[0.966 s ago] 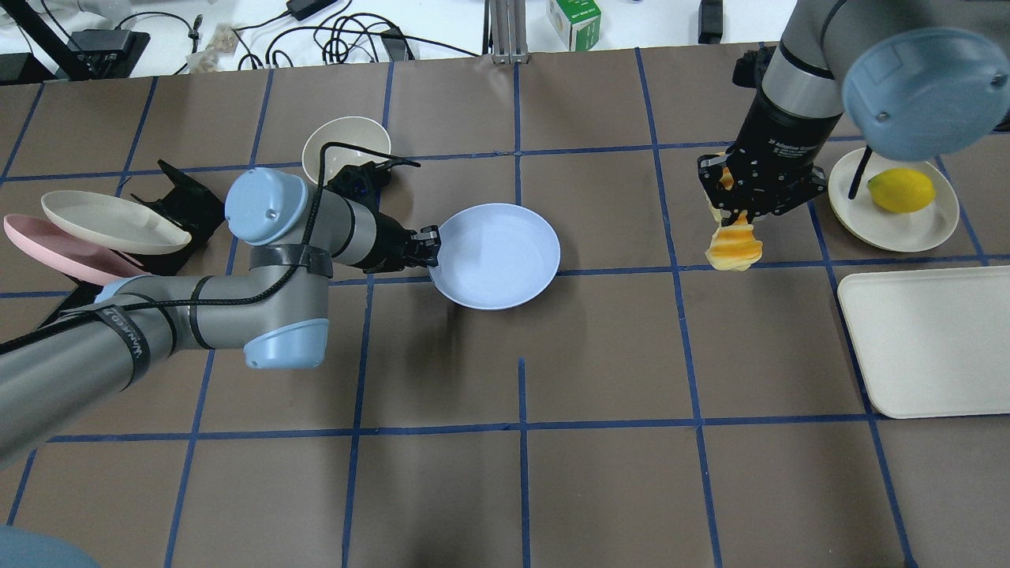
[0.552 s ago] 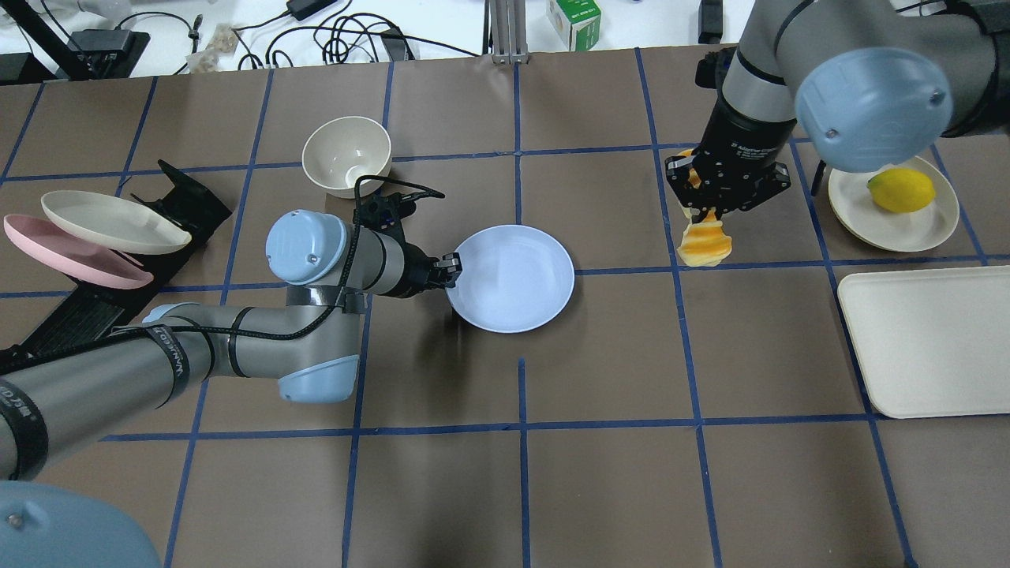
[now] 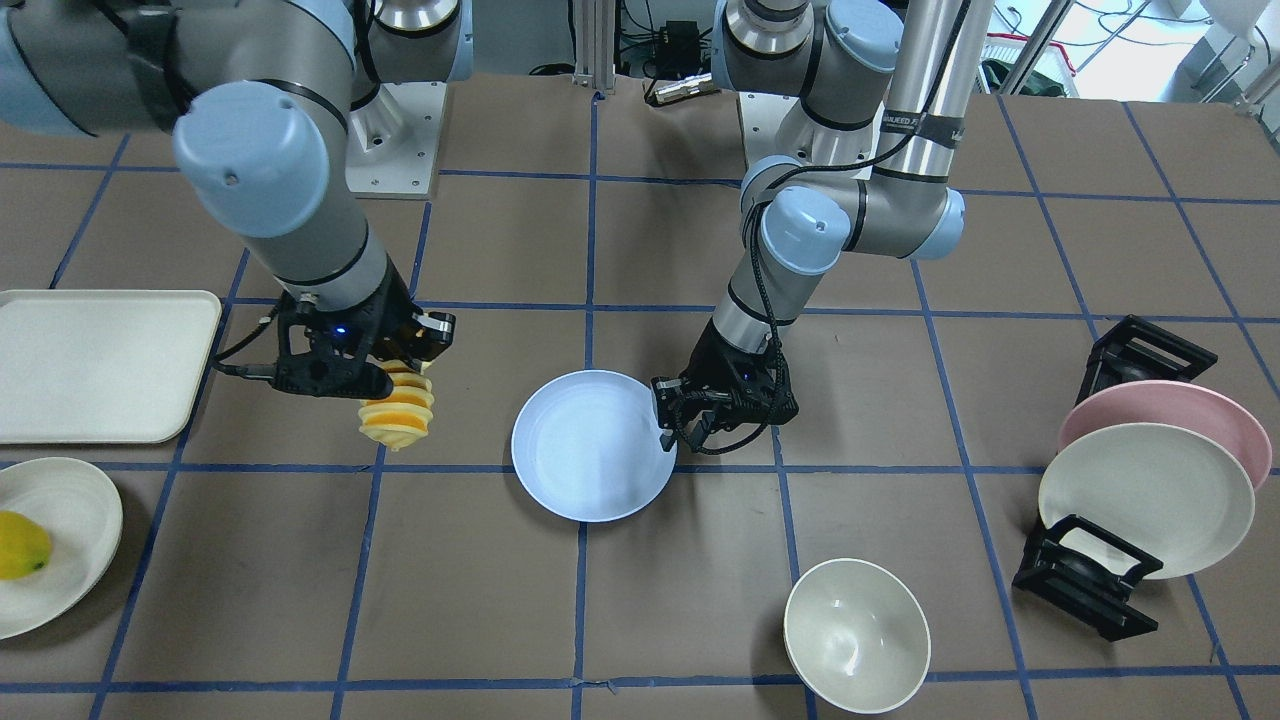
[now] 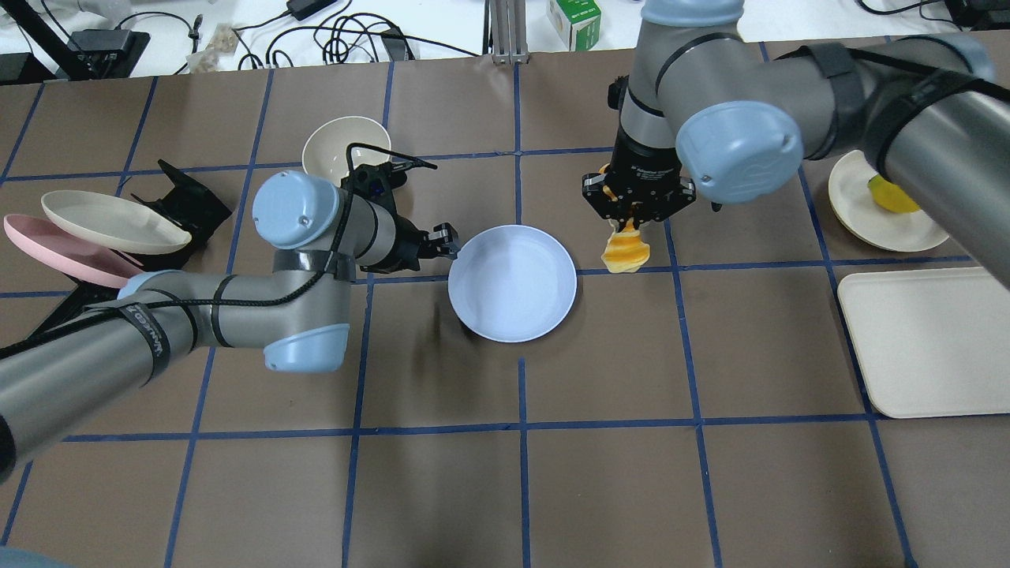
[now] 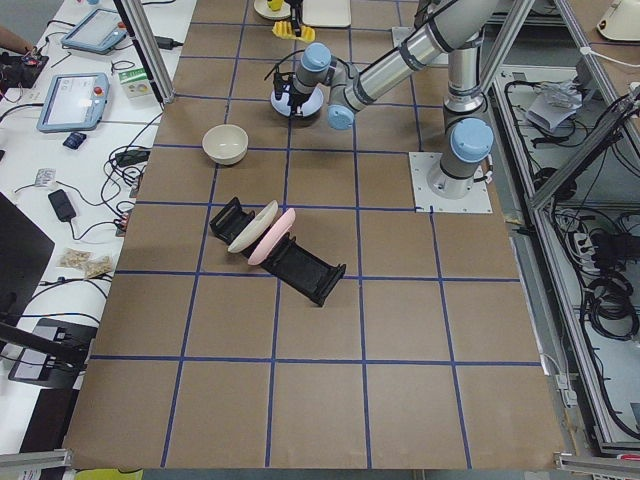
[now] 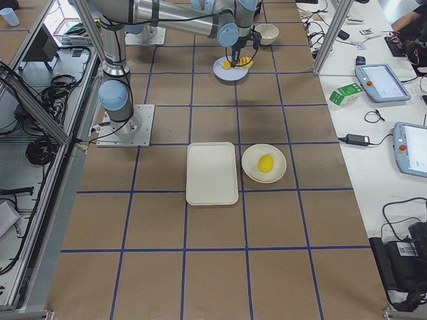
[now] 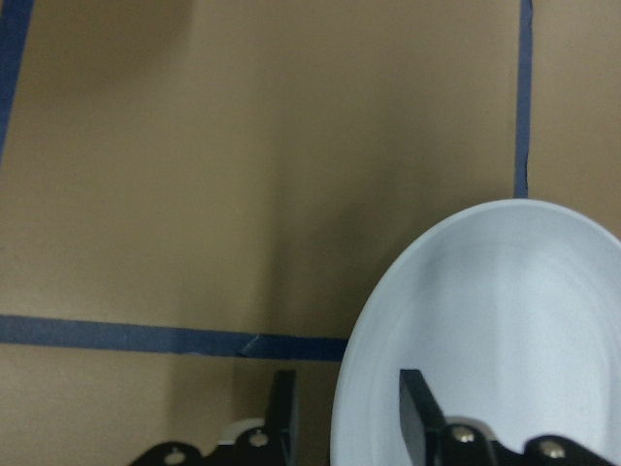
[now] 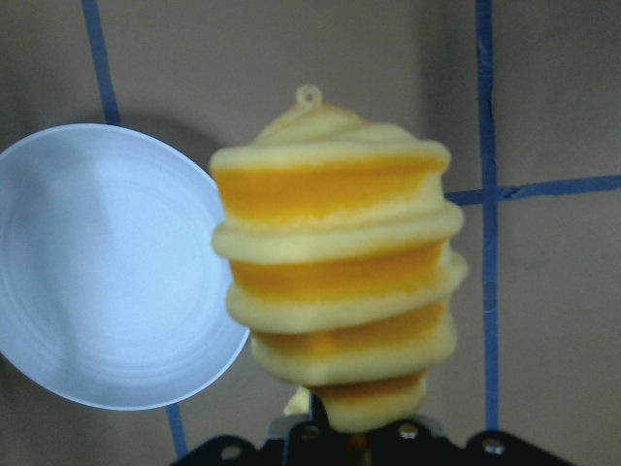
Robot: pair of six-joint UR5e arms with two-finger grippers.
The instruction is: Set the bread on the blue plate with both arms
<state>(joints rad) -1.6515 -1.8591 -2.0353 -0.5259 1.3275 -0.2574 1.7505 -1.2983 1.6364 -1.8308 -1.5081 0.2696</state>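
My left arm [image 5: 400, 62] reaches along the surface [image 5: 400, 400] to the blue plate [image 5: 310, 108] at the far end; the bread [image 5: 287, 32] hangs beyond it. Nearer stand a cream bowl [image 5: 225, 144] and a black rack [image 5: 305, 270] with two tilted plates [image 5: 252, 227].

silver-grey arms [image 4: 237, 309], blue joint caps [image 4: 296, 209]
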